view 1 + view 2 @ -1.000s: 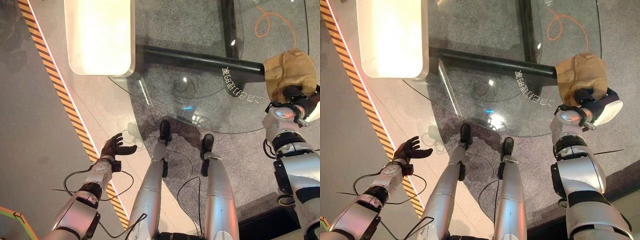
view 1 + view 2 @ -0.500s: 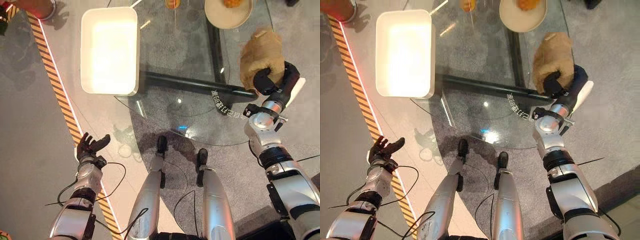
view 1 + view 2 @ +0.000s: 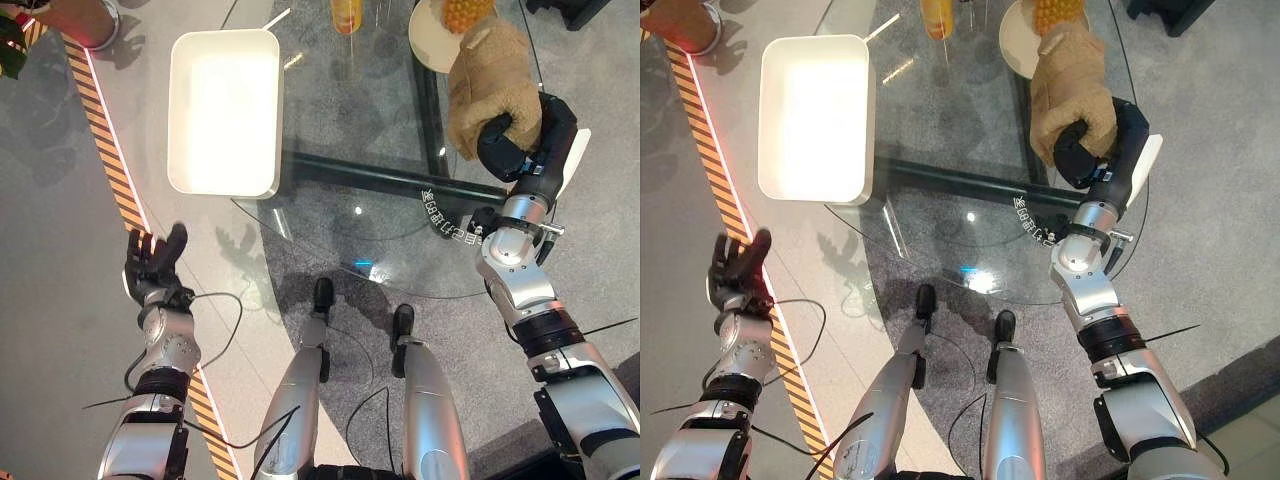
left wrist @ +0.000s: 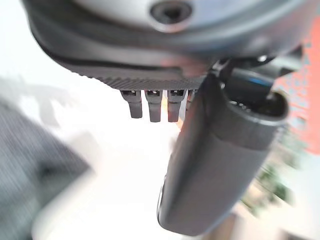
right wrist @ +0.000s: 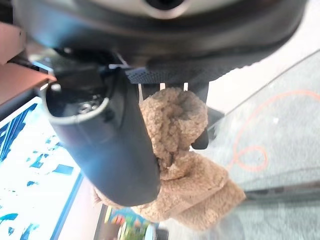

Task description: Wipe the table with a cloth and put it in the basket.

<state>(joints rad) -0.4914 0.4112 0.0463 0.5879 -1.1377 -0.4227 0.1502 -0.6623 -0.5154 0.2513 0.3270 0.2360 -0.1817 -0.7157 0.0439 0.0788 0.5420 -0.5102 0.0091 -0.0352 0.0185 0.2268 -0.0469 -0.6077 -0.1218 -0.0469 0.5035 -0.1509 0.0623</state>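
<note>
A tan fleecy cloth [image 3: 492, 82] hangs bunched over the right side of the round glass table [image 3: 370, 215], and my right hand [image 3: 512, 142] is shut on its lower end. The right wrist view has the cloth [image 5: 177, 150] pinched between the thumb and the fingers. A white rectangular basket [image 3: 222, 105] stands on the table's left part, with nothing in it. My left hand [image 3: 152, 266] is raised over the floor at the left, well away from the table, its fingers straight and spread.
A beige plate [image 3: 432, 30] holding yellow fruit sits at the table's far side, just behind the cloth, with an orange bottle [image 3: 346, 14] to its left. A black-and-yellow striped line [image 3: 100, 130] runs along the floor left of the table.
The camera has tipped up, showing more of the table. My right hand has lifted the cloth farther over the table toward the plate. My left hand has turned upward with fingers spread.
</note>
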